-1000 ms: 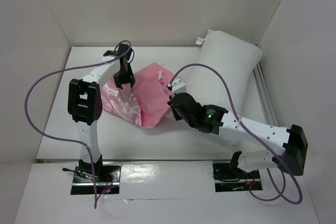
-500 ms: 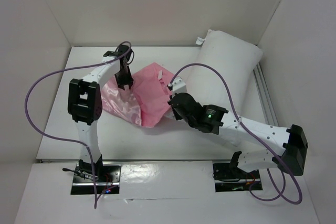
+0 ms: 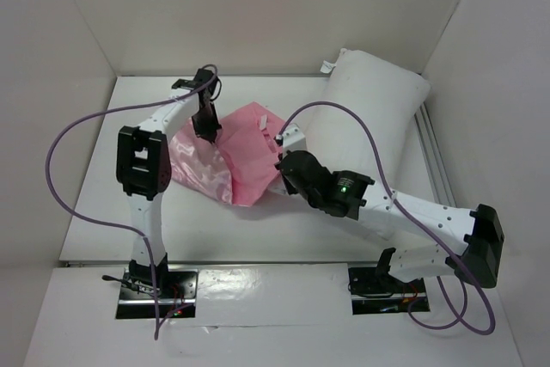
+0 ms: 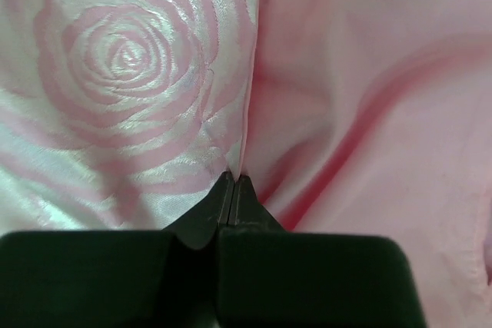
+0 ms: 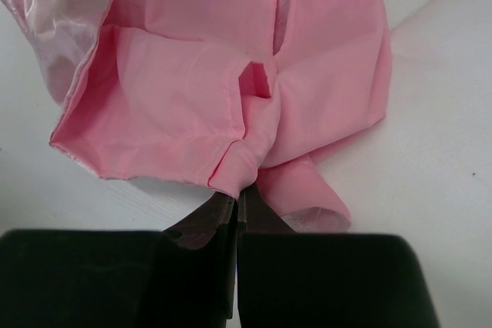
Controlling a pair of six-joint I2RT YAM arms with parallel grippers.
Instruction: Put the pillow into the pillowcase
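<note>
The pink pillowcase [image 3: 241, 161] lies crumpled on the white table between the two arms, its shiny rose-patterned side [image 4: 123, 74] turned up on the left. The white pillow [image 3: 369, 118] rests at the back right, leaning into the corner, apart from both grippers. My left gripper [image 3: 209, 132] points down at the cloth's back left part; its jaws [image 4: 233, 180] are shut on a thin edge of the pillowcase. My right gripper [image 3: 280, 161] is at the cloth's right side, shut [image 5: 237, 194] on a folded hem of the pillowcase [image 5: 192, 82].
White walls close the table in at the back, left and right. A metal rail [image 3: 434, 161] runs along the right edge beside the pillow. Purple cables [image 3: 77, 126] loop off both arms.
The left gripper's jaws have closed on the pillowcase edge, and it has shifted slightly toward the back. The right arm has held its grip and place.
</note>
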